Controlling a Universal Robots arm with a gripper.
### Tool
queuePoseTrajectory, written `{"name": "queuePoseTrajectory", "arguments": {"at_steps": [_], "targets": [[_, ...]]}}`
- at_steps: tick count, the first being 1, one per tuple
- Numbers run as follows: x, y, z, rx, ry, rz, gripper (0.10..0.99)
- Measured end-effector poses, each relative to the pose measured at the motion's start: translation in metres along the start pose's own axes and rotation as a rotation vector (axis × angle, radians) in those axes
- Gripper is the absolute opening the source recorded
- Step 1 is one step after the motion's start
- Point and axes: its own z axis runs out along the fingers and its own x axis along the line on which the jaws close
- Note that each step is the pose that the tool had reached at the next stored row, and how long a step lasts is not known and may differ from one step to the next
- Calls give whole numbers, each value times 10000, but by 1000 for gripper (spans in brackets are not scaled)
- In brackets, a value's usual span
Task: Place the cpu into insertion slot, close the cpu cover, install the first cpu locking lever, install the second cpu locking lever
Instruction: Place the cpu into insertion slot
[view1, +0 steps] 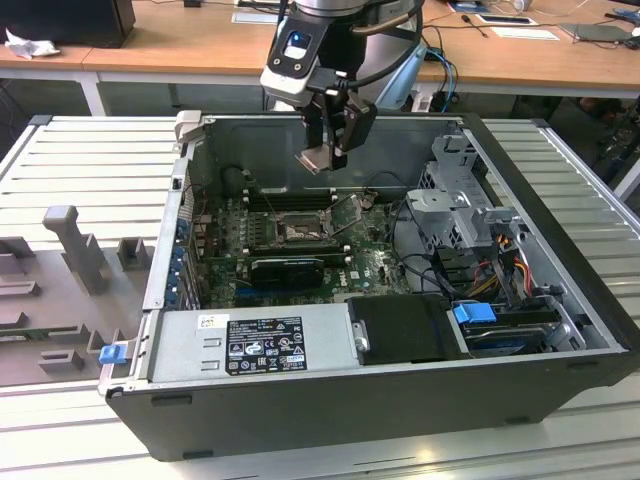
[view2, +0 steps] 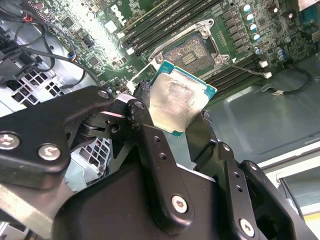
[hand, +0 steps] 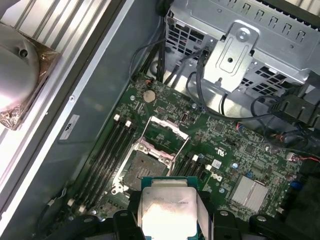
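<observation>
1 gripper (view1: 328, 148) is gripping the cpu (view2: 175, 102) by its edges, hovering above the open slot (hand: 142, 167); step 1 is running, probably needing careful square alignment.

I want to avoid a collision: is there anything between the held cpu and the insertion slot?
Nothing visible does. The gripper holds the cpu above the open case. The insertion slot lies bare on the board, with the cpu cover swung open off it.
</observation>
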Motion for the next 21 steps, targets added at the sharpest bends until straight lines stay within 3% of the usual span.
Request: {"name": "queuePoseTrajectory", "arguments": {"at_steps": [21], "targets": [[0, -1, 9, -20, -93, 1043, 525]]}}
